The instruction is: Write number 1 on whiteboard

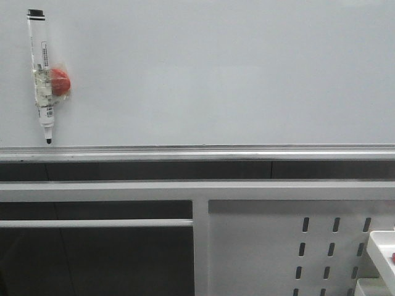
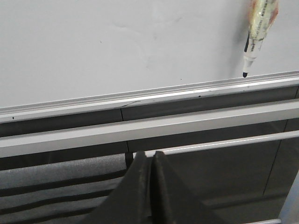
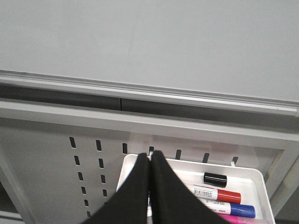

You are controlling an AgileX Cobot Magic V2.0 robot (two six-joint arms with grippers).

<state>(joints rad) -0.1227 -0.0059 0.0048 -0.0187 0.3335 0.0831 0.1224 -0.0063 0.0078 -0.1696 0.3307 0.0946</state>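
**Blank board, marker parked on the left**

The whiteboard (image 1: 216,68) stands bare, no ink stroke on it in any view. A black-capped marker (image 1: 42,74) hangs on its left part, tip down just above the silver rail (image 1: 197,152), with a red magnet (image 1: 60,82) taped to its barrel. Left gripper (image 2: 150,161) sits below the rail, fingers pressed together, holding nothing. Right gripper (image 3: 150,161) likewise (fingers touching, empty) over a white tray (image 3: 254,176) with red, blue and pink markers plus a loose black cap (image 3: 215,178), before the perforated panel (image 3: 56,158).
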